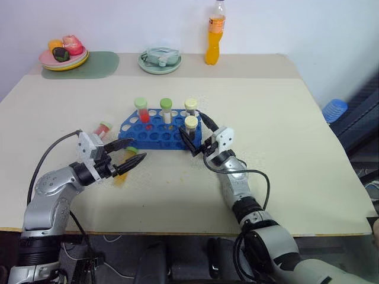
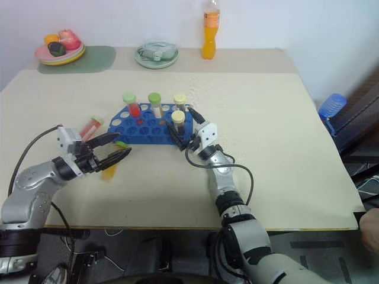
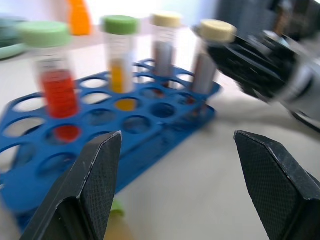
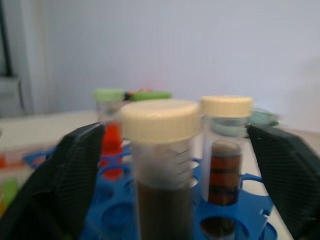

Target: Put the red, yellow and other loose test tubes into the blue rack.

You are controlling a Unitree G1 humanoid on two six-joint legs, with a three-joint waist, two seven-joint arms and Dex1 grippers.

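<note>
Right gripper (image 1: 195, 137) spread wide at the blue rack's (image 1: 155, 134) right end, fingers flanking the near cream-capped tube (image 1: 190, 125) seated upright there, no contact visible. Left gripper (image 1: 127, 155) likewise parted, empty, hovering at the rack's 7 o'clock. Yellow tube (image 1: 122, 172) lying on the table (image 1: 284, 148) just under those fingers. Red tube (image 1: 102, 129) lying at the rack's 9 o'clock.

A beige table (image 1: 284, 142) bears the blue rack (image 1: 155, 135), plates, a bottle.
</note>
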